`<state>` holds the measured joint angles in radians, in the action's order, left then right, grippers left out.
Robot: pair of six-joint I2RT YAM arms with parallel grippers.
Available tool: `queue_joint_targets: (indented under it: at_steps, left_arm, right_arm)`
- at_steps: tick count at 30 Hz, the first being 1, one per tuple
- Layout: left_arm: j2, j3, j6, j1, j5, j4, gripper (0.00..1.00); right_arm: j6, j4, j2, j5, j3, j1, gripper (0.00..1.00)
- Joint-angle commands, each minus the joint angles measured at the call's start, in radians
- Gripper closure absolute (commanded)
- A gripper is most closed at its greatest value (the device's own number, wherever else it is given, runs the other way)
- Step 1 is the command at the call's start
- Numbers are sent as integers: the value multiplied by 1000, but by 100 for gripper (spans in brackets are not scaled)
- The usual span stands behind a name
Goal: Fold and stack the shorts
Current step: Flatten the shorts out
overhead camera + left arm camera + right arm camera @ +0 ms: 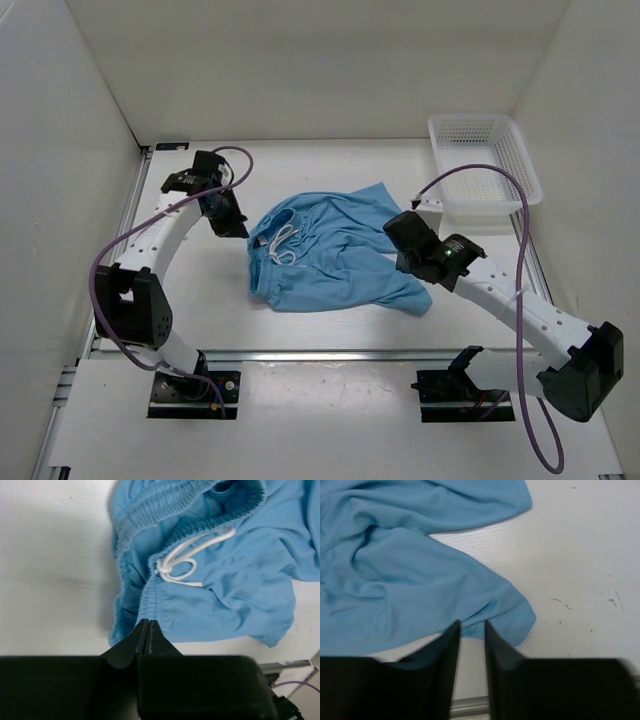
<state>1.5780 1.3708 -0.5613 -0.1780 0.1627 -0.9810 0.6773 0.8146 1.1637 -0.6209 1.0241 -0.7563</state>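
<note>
The light blue shorts (330,255) lie crumpled in the middle of the table, waistband to the left with the white drawstring (281,246) showing. My left gripper (233,225) is shut, its tips at the left end of the gathered waistband (150,602); no fabric shows between the jaws. The drawstring (182,565) lies just beyond it. My right gripper (400,235) is open with a narrow gap, hovering over the right leg; in the right wrist view its fingertips (471,625) frame the leg's hem (510,612).
A white mesh basket (486,165) stands at the back right corner. White walls enclose the table on three sides. A metal rail (320,352) runs along the table's near edge. A purple cable loops over each arm.
</note>
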Motion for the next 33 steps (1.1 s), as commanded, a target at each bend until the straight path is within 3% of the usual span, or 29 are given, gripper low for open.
queue_joint_targets:
  at_steps: [1, 3, 4, 5, 6, 7, 8, 9, 12, 14, 17, 19, 20, 21, 22, 23, 30, 33]
  left_arm:
    - [-85, -69, 24, 2, -77, 1, 90]
    - [-134, -145, 24, 2, -77, 11, 88]
    - [-147, -218, 24, -12, -40, 36, 78]
    - [-156, -254, 15, -23, -22, 50, 64]
    - [-165, -310, 15, -62, -5, 65, 33]
    - [-165, -331, 15, -87, -5, 77, 20]
    - [-165, -343, 2, -115, -5, 87, 8]
    - [-139, -352, 1, -142, -5, 100, 0]
    - [-81, -352, -23, -227, -34, 137, 0]
    - [-15, -352, -35, -248, -46, 174, 0]
    - [60, -337, -35, -248, -72, 196, 0]
    - [122, -316, -35, -248, -72, 208, 14]
    - [134, -293, -35, -248, -84, 208, 29]
    - [143, -282, -35, -248, -95, 208, 69]
    - [143, -282, -35, -248, -95, 208, 83]
    - [143, -267, -35, -248, -86, 208, 90]
    - [45, -193, -35, -239, -54, 148, 90]
    - [5, -152, -35, -230, -54, 102, 90]
  right_arm:
    - [119, 26, -24, 116, -5, 11, 83]
    - [209, -7, -64, 251, -91, 23, 90]
    - [237, -29, -81, 303, -129, 23, 90]
    - [267, -57, -119, 353, -215, 35, 90]
    - [324, -127, -142, 459, -261, 57, 88]
    - [355, -164, -188, 507, -309, 70, 78]
    - [382, -199, -212, 547, -353, 84, 77]
    - [430, -247, -235, 578, -428, 113, 59]
    - [484, -261, -317, 638, -510, 185, 28]
    - [520, -272, -369, 679, -553, 254, 18]
    - [539, -282, -378, 714, -594, 348, 18]
    - [539, -321, -369, 727, -618, 418, 19]
    - [525, -330, -360, 739, -631, 439, 19]
    - [516, -330, -331, 739, -631, 457, 24]
    - [499, -350, -313, 739, -640, 486, 26]
    - [499, -365, -291, 739, -641, 497, 28]
    - [430, -477, -87, 656, -584, 509, 51]
    - [409, -489, 33, 616, -523, 485, 75]
